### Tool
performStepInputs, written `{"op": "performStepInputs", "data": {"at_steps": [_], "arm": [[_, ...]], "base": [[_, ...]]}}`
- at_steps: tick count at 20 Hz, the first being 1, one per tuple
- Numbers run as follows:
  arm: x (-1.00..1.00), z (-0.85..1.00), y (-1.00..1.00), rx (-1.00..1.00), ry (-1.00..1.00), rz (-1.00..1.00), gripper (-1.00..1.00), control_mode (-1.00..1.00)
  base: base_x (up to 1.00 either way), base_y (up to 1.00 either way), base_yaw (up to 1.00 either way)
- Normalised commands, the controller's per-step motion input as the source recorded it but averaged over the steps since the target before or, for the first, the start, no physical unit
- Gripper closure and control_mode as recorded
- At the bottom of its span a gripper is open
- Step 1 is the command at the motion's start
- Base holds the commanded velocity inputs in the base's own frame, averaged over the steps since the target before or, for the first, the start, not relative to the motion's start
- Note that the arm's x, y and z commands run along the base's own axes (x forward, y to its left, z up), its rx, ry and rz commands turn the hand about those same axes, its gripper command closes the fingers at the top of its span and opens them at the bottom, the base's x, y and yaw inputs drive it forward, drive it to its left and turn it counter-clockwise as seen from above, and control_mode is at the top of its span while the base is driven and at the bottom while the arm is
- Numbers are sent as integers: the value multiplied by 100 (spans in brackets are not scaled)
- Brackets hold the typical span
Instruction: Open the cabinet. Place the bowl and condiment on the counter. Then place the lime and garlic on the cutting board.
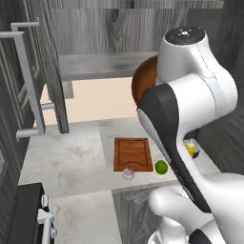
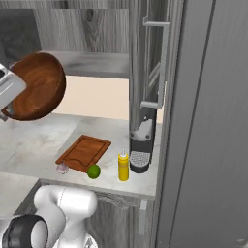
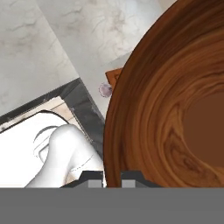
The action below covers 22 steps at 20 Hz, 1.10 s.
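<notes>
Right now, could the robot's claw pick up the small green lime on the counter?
Probably not yet: the claw is shut on the rim of the big dark wooden bowl, held up in the air. The lime itself lies uncovered beside the wooden cutting board.

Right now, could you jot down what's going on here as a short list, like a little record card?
cabinet: doors open
bowl: held up in the air above the counter, tilted on its side
pincer: shut on the bowl's rim
cutting board: flat on the counter, nothing on it
garlic: on the counter, at the board's near edge
lime: on the counter, beside the board's corner
yellow bottle: upright on the counter, next to the coffee machine
</notes>
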Motion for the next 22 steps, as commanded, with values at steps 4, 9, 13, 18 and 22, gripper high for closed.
{"op": "performStepInputs", "data": {"at_steps": [4,9,13,18,22], "arm": [[17,-36,10,0,0,0,100,-100],[22,-23,4,0,0,0,100,-100],[16,-21,8,0,0,0,100,-100],[17,-23,16,0,0,0,100,-100],[27,-13,15,0,0,0,100,-100]], "base": [[0,0,0],[0,0,0],[0,0,0],[0,0,0],[0,0,0]]}}
